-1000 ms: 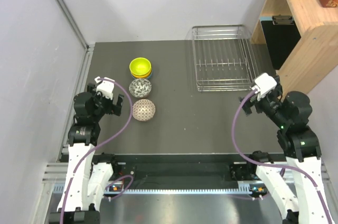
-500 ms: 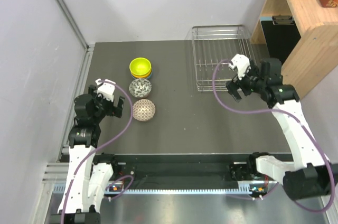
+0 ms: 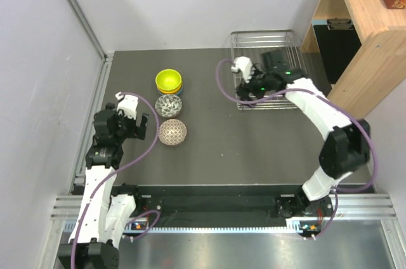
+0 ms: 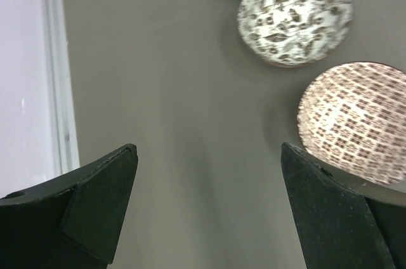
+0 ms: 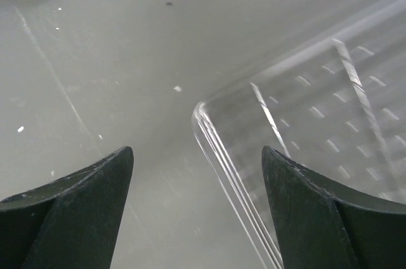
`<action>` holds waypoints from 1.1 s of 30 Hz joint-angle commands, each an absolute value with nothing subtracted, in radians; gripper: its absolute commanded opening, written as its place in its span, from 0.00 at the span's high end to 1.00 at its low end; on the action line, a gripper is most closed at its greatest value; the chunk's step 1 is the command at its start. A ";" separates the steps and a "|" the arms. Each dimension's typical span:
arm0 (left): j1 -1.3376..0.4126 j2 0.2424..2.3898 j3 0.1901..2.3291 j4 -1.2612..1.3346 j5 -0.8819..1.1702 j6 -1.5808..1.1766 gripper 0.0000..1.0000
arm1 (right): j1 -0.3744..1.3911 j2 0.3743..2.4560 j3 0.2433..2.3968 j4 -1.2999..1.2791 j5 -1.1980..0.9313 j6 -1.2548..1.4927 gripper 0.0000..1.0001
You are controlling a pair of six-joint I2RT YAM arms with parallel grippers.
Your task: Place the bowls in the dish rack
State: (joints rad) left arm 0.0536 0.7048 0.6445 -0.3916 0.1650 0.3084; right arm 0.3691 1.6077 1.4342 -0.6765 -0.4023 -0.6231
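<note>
A lime-yellow bowl [image 3: 168,79] sits stacked on orange and blue ones at the left of the table. A white bowl with a brownish-grey pattern [image 3: 169,104] stands in front of it, and a white bowl with a pinkish-red pattern [image 3: 172,132] stands upright nearer me. Both patterned bowls show in the left wrist view [image 4: 294,14] [image 4: 354,122]. My left gripper [image 3: 141,127] is open and empty, left of the pinkish-red bowl. The wire dish rack [image 3: 266,71] stands at the back right, empty. My right gripper [image 3: 243,93] is open and empty over the rack's front-left corner [image 5: 209,123].
A wooden shelf unit [image 3: 361,34] with books stands at the far right beside the rack. A metal rail [image 3: 104,91] runs along the table's left edge, close to my left arm.
My right arm has swung from the right side leftward and forward to the rack's front-left corner. The left arm has barely moved. The bowls have not moved.
</note>
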 commanded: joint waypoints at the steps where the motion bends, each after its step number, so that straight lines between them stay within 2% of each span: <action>1: 0.058 0.732 0.643 -0.308 0.035 0.272 0.01 | 0.455 1.739 1.546 -0.650 -0.350 -0.574 0.20; 6: 0.060 0.765 0.650 -0.308 0.021 0.262 0.01 | 0.489 1.870 1.609 -0.603 -0.259 -0.505 0.23; 12: 0.058 0.761 0.647 -0.310 0.029 0.264 0.01 | 0.492 1.919 1.641 -0.581 -0.180 -0.488 0.37; 13: 0.058 0.759 0.646 -0.308 0.031 0.262 0.01 | 0.497 1.922 1.638 -0.583 -0.173 -0.489 0.43; 14: 0.058 0.761 0.647 -0.307 0.031 0.264 0.01 | 0.499 1.930 1.637 -0.586 -0.167 -0.489 0.57; 16: 0.060 0.764 0.646 -0.304 0.028 0.264 0.01 | 0.520 1.934 1.629 -0.598 -0.141 -0.500 0.72; 17: 0.060 0.765 0.644 -0.305 0.028 0.262 0.01 | 0.531 1.936 1.623 -0.600 -0.129 -0.503 0.83; 19: 0.058 0.770 0.643 -0.301 0.025 0.262 0.01 | 0.555 1.931 1.596 -0.603 -0.095 -0.514 0.91; 20: 0.058 0.772 0.640 -0.299 0.020 0.264 0.01 | 0.584 1.924 1.586 -0.603 -0.086 -0.517 0.99; 26: 0.060 0.769 0.635 -0.299 0.015 0.264 0.01 | 0.705 1.899 1.534 -0.615 -0.051 -0.519 1.00; 33: 0.061 0.755 0.634 -0.304 0.017 0.265 0.01 | 0.759 1.910 1.600 -0.655 -0.167 -0.359 1.00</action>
